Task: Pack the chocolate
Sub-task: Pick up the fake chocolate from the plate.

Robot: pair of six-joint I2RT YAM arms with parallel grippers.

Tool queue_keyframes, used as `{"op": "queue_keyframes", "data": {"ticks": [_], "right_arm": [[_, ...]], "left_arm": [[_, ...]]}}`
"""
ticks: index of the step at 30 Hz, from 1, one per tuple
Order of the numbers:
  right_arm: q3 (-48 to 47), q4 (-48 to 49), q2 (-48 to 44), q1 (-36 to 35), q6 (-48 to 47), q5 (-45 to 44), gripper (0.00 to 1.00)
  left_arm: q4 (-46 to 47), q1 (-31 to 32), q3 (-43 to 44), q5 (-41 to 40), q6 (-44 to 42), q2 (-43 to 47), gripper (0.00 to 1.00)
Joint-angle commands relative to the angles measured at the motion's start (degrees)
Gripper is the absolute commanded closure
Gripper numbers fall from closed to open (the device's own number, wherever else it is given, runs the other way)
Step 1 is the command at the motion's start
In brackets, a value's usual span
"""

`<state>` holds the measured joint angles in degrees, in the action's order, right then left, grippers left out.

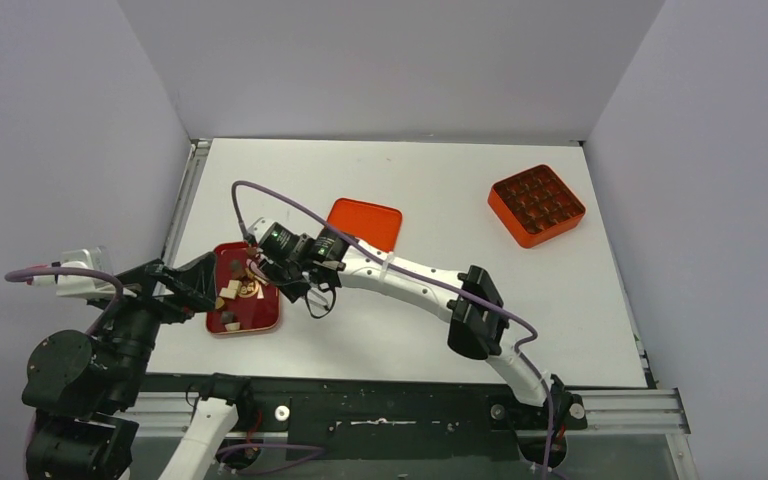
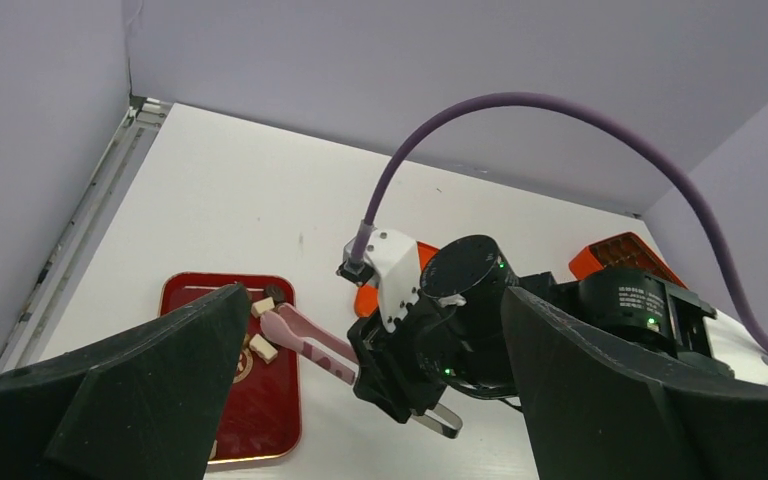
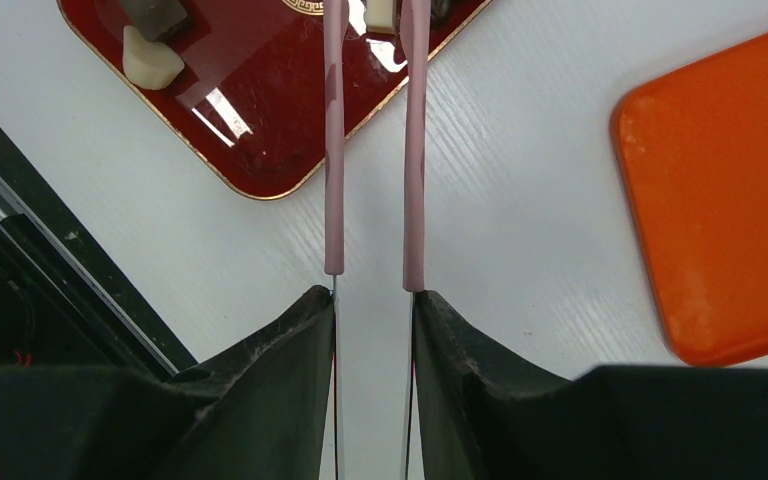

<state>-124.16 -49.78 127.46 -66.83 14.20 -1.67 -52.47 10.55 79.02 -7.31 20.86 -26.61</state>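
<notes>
Several chocolate chunks [image 1: 230, 290], cream and dark brown, lie on a red tray [image 1: 260, 315] at the left of the table. My right gripper [image 1: 274, 272] reaches across and is shut on pink tongs [image 3: 334, 150], whose two arms stand a little apart. The tongs' tips [image 2: 282, 321] hover over the tray's far end beside a cream chunk [image 2: 263, 306] and a dark one [image 2: 276, 293]. In the right wrist view another cream chunk [image 3: 150, 62] lies on the tray [image 3: 260, 130]. My left gripper [image 1: 203, 285] stands wide open at the tray's left edge, holding nothing.
A flat orange lid [image 1: 365, 222] lies just behind the right wrist. An orange box [image 1: 536, 205] with a grid of dark-filled cells stands at the back right. The purple cable [image 1: 260, 195] arcs over the right arm. Walls close in the left, back and right.
</notes>
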Motion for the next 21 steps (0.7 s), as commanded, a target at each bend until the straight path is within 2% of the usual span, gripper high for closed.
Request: {"op": "queue_keyframes", "data": {"ticks": [1, 10, 21], "right_arm": [[-5.38, -2.64, 1.88, -0.43, -0.58, -3.99, 0.68], [-11.58, -4.5, 8.07, -0.54, -1.05, -2.72, 0.67], [-12.2, -2.99, 10.45, -0.35, -1.44, -1.34, 0.66]], "left_arm": [[2.55, 1.51, -0.45, -0.66, 0.06, -0.02, 0.03], [4.35, 1.41, -0.97, -1.34, -0.39, 1.65, 0.03], [4.42, 1.56, -2.57, -2.07, -1.33, 2.52, 0.03]]}}
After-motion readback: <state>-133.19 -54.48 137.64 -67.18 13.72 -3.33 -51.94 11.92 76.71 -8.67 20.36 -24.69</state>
